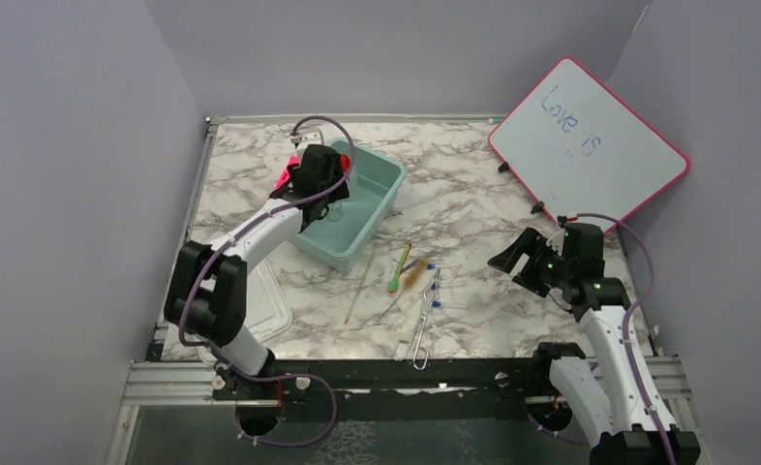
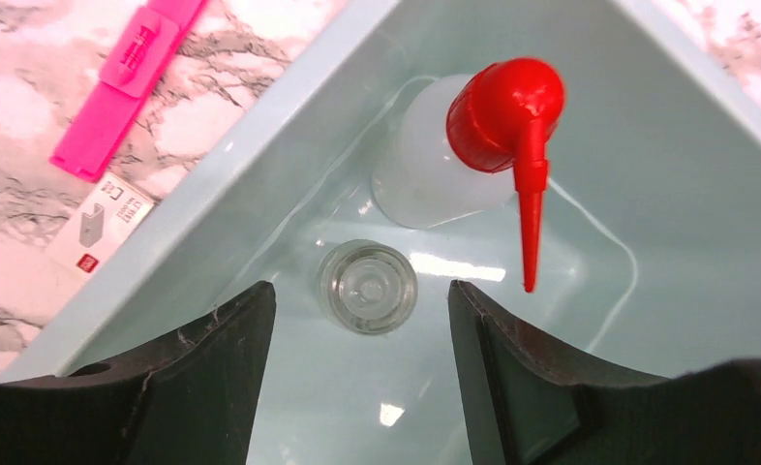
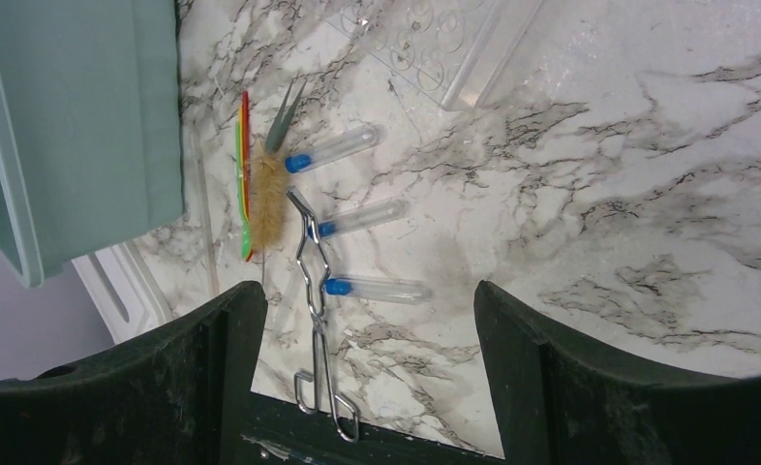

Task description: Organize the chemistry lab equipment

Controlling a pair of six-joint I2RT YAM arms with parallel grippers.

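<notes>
My left gripper (image 1: 320, 179) is open over the teal bin (image 1: 377, 184). In the left wrist view the small clear glass vessel (image 2: 368, 287) stands on the bin floor between my open fingers (image 2: 246, 329), with the red-bulbed dropper bottle (image 2: 493, 116) standing just beyond it. My right gripper (image 1: 512, 260) is open and empty above the table's right side. The green-handled tool (image 3: 244, 199), the tan-bristled brush (image 3: 268, 203), the metal tongs (image 3: 316, 291) and three blue-capped tubes (image 3: 362, 218) lie together mid-table. The thin clear rod (image 1: 357, 289) lies left of them.
The pink plastic strip lies on the table outside the bin's far-left wall (image 2: 260, 165). The pink-framed whiteboard (image 1: 590, 145) leans at the back right. A white plastic lid (image 1: 272, 308) lies near the left arm's base. The tongs' handles (image 1: 420, 354) reach the table's front edge.
</notes>
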